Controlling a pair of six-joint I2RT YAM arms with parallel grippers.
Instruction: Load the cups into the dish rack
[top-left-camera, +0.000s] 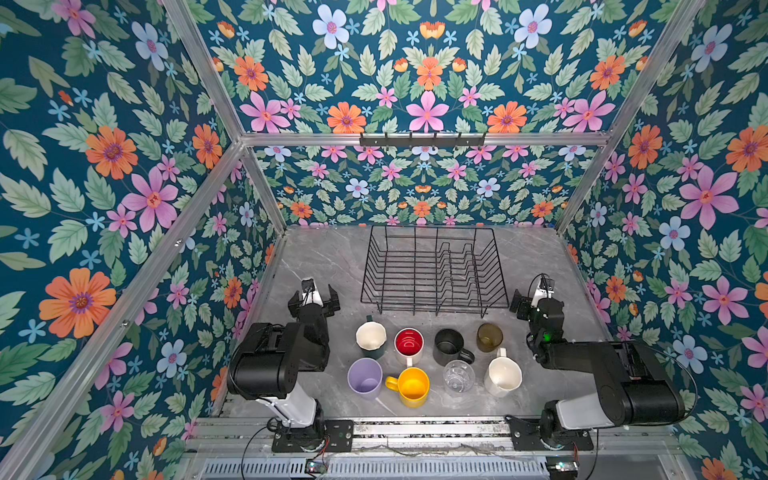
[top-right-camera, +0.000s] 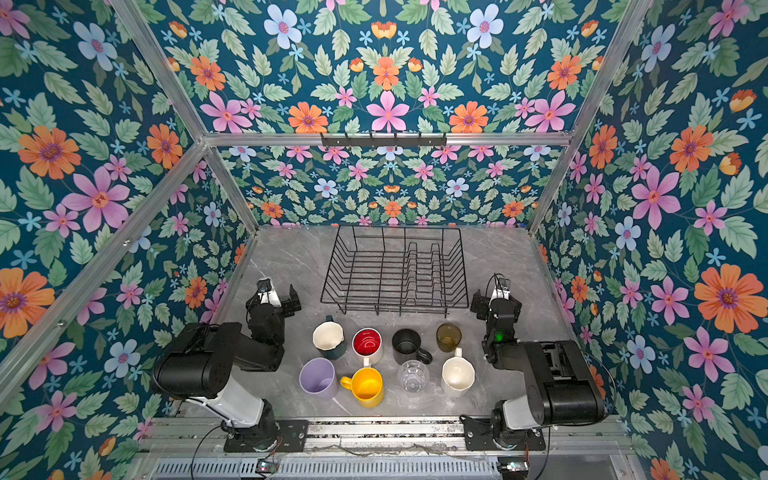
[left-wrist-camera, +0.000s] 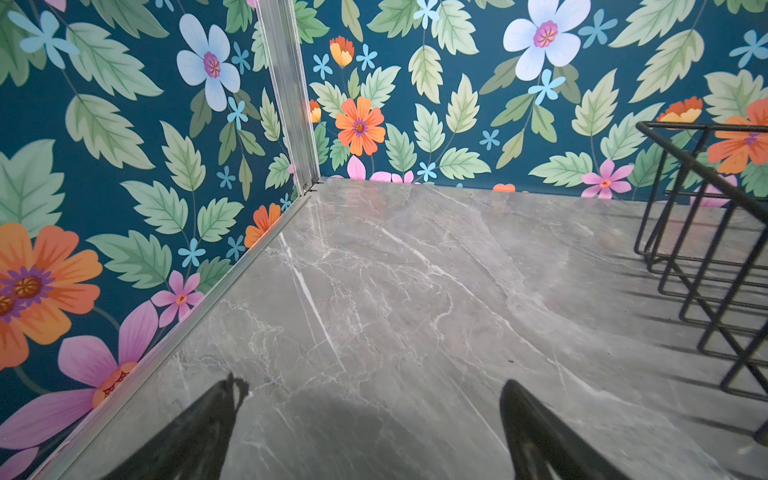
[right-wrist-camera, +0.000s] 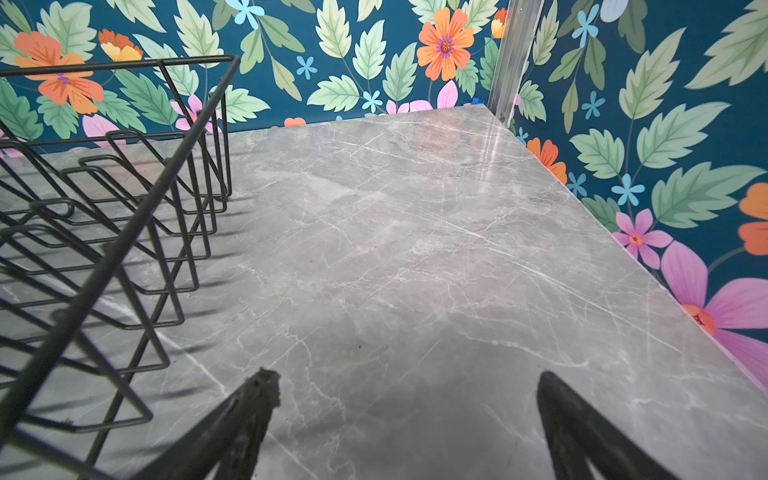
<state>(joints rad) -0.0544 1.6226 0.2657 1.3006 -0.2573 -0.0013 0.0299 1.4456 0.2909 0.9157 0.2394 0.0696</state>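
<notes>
Floral wallpaper all round, one grey marble table, one black hook rail on the back wall. You have one dish rack at the table's back middle. Eight cups stand upright on the table just in front of it, in two rows of four. Far row: dark green mug, red-inside white mug, black mug, olive-brown tumbler. Near row: lilac tumbler, yellow mug, clear tumbler, cream-white mug. That makes five mugs and three tumblers. Your left gripper is left of the rack and your right gripper right of it, both spread wide over bare table.
</notes>
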